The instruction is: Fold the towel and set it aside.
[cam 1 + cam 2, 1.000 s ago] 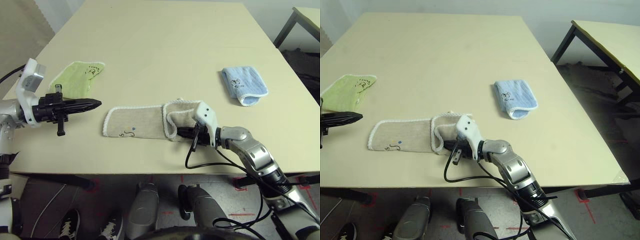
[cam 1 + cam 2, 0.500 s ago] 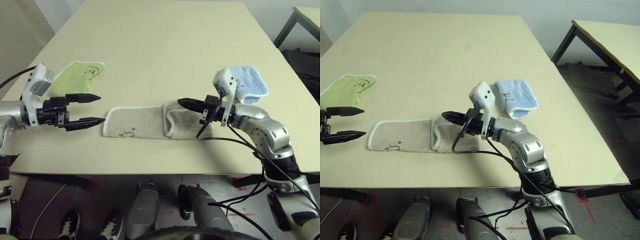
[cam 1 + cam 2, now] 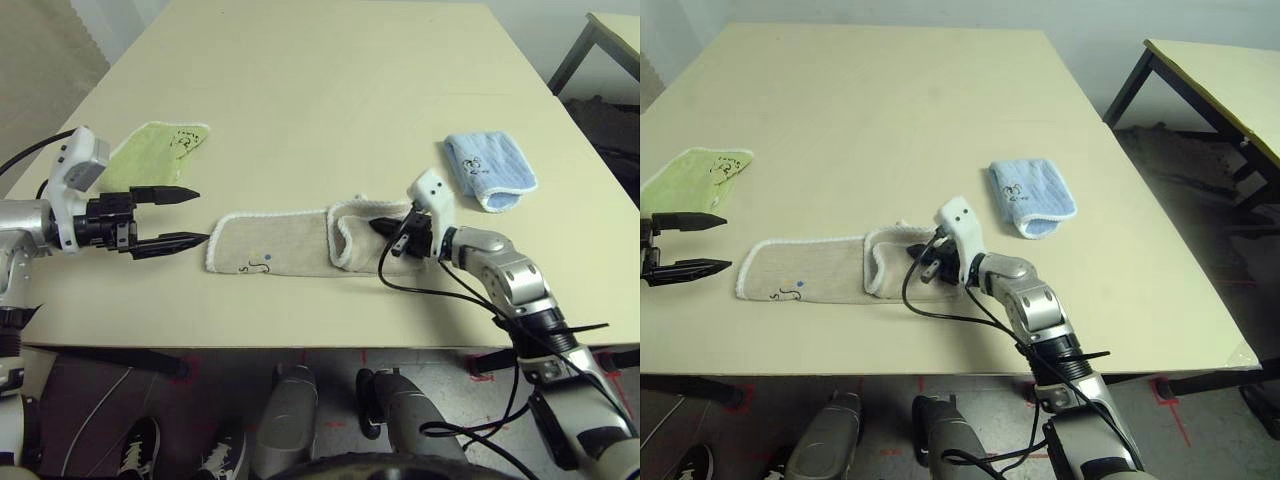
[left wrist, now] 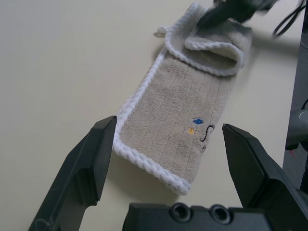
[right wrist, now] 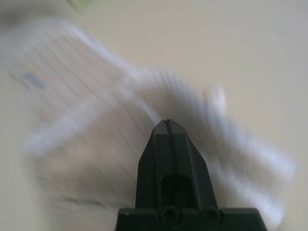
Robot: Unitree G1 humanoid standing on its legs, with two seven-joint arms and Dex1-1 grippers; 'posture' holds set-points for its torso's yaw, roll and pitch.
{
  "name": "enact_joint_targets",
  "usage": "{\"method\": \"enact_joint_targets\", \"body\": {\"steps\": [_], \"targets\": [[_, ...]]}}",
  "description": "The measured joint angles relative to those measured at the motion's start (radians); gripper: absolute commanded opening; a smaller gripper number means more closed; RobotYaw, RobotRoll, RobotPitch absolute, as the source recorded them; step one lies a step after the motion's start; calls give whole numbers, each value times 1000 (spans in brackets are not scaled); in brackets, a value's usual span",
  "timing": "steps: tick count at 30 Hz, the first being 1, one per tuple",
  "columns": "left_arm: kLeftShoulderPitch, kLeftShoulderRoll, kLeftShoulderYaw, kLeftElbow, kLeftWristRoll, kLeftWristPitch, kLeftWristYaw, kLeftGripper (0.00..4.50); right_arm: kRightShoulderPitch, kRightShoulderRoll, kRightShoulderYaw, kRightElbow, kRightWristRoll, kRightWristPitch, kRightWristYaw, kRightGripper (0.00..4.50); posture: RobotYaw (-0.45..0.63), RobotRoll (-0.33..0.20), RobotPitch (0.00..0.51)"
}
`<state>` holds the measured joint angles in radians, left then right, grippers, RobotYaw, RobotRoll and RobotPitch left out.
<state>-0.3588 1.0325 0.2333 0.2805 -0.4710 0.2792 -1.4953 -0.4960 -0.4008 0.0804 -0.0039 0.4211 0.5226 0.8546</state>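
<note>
Three cloths lie on the pale beige tabletop (image 3: 330, 90). Largest is the tan terry towel with white stitched edging (image 3: 285, 244), stretched out parallel to the near edge of the tabletop, roughly at the middle of that edge and a little back from it. Its right end is turned over onto itself in a loose fold, while the left part lies flat with a small embroidered motif (image 3: 258, 265) showing near its left end. A smaller lime-green folded towel (image 3: 155, 155) sits close to the left edge of the tabletop, and a smaller light-blue folded towel (image 3: 489, 171) rests toward the right edge; both are well apart from the tan one. The left gripper (image 3: 185, 216) hovers just beside the towel's left end with its two black fingers spread wide, one finger above the other in the head view, nothing between them. From the left wrist camera the towel's left end lies between the two parted fingers but apart from them. The right gripper (image 3: 380, 227) is at the folded right end of the towel, its black fingers pressed together with nothing visibly pinched between them.
</note>
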Motion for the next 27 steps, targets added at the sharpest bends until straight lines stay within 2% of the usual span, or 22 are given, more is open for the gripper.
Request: {"method": "enact_joint_targets", "body": {"steps": [3, 5, 8, 16, 22, 25, 27], "targets": [[-17, 0, -6, 14, 4, -11, -2, 4488, -55, -61, -64, -24, 35, 17, 29, 0, 150, 0, 170], [-28, -1, -14, 37, 8, -17, -3, 4488, -54, -85, -69, -5, 29, 18, 38, 0, 149, 0, 168], [-54, -13, -27, 55, 18, -34, -6, 4488, -39, -80, -36, 67, -13, 0, 37, 0, 150, 0, 162], [-79, -20, -38, 77, 39, -56, -9, 4488, -33, 10, -1, 242, -87, -65, -23, 0, 163, 0, 152], [-71, -5, -38, 77, 46, -62, -7, 4488, -36, -11, -2, 263, -110, -76, -32, 0, 167, 0, 151], [-60, 3, -37, 78, 48, -65, -2, 4500, -39, -38, -8, 252, -110, -72, -22, 602, 161, 0, 153], [-45, 9, -37, 79, 51, -60, 4, 4500, -41, -62, -25, 210, -86, -54, 10, 1339, 161, 0, 153]]}}
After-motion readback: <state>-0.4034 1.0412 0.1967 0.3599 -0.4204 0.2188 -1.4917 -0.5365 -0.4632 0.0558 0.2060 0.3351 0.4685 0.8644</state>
